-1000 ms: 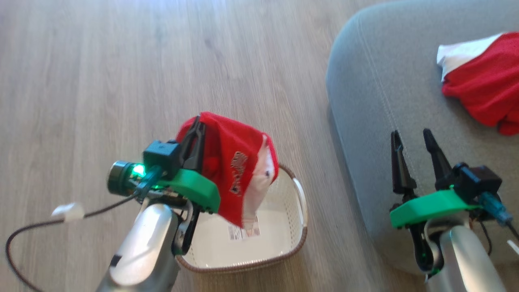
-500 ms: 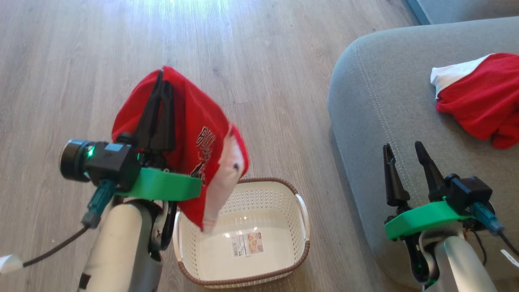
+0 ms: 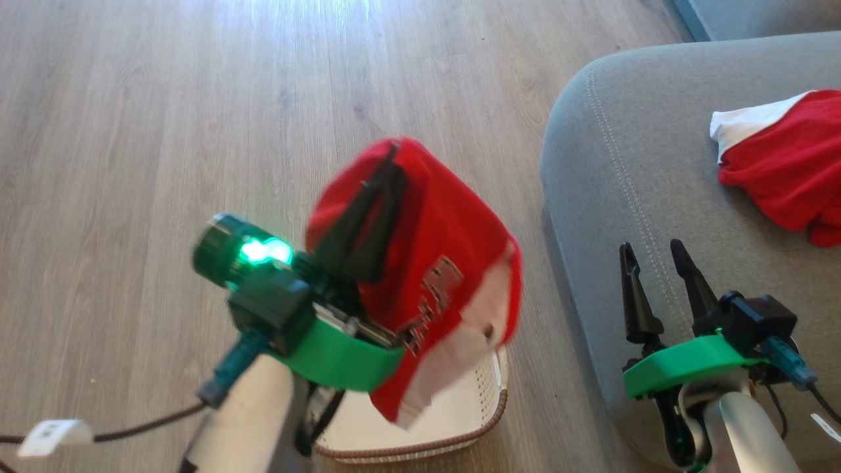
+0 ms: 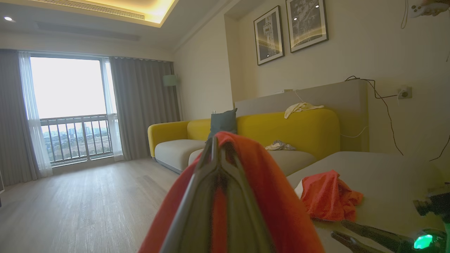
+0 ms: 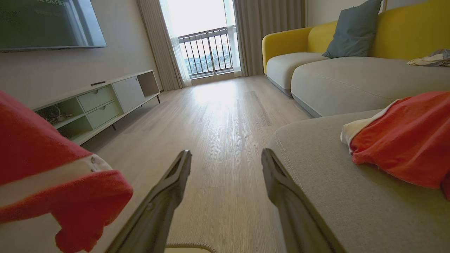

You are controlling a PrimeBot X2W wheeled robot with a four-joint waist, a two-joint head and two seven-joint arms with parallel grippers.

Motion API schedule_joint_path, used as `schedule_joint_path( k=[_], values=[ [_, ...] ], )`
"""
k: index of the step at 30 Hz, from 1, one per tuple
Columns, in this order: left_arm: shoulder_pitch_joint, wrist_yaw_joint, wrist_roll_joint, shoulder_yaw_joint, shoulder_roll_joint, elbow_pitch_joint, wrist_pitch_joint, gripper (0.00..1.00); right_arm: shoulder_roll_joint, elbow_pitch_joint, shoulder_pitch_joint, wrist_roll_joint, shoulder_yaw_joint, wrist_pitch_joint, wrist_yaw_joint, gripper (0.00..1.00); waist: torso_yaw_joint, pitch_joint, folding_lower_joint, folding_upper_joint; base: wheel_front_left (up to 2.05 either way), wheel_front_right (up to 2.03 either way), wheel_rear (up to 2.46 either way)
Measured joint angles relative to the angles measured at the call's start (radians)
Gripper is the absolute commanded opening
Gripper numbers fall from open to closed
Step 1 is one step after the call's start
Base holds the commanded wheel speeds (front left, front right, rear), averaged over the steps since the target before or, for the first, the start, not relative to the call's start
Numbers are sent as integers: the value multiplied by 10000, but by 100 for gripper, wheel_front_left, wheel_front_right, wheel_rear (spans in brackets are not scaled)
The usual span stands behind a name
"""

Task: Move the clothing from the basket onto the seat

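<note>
Left fingers (image 3: 364,217) pinched shut on held garment (image 3: 447,249). Top fold caught, rest drapes loose above basket (image 3: 483,397), near centre. My worry: thin bite slips on swing right, and cloth drops to wood-plank floor (image 3: 164,164) or back into basket. Trailing hem may snag brown woven-look rim.

Fabric soft, bright red, with white panel and printed lettering. Basket cream plastic, perforated, rectangular with rounded corners.

Seat (image 3: 611,217) at right: grey upholstery, rounded corner, pale stitch line. Right fingers (image 3: 634,295) spread apart, empty, over seat's near edge. I judge they could foul drop path. Second garment (image 3: 782,177) crumpled on seat, far right.
</note>
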Motion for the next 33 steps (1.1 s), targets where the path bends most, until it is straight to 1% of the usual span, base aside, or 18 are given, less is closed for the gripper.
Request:
schedule_joint_path(
  k=[1, 4, 7, 15, 28, 33],
  values=[
    [0, 0, 0, 0, 0, 0, 0, 0, 0, 0, 0, 0, 0, 0, 0, 100, 0, 0, 0, 0, 0, 0, 0],
    [293, -174, 0, -435, 15, 144, 2, 0, 2, -6, 0, 0, 2, 0, 0, 100, 43, 22, 0, 0, 0, 0, 0],
    [358, -255, 0, -748, 23, 259, 2, 0, 2, -10, 0, 75, 4, -2, 0, 100, 69, 45, 0, 0, 0, 0, 0],
    [346, -232, -15, -890, 33, 378, 2, 0, 2, -13, -1, 90, -6, 0, 0, 100, 51, 61, 0, 0, 0, 0, 0],
    [314, -196, 2, -614, 33, 407, 2, 0, 2, -121, -16, 211, -94, 0, 0, 100, -78, 29, 1, 0, 0, 0, 0],
    [314, -249, 4, -499, 33, 407, 2, 0, -4, -247, -43, 389, 370, 0, 0, 100, -106, 5, 1, 0, 0, 0, 0]
  ],
)
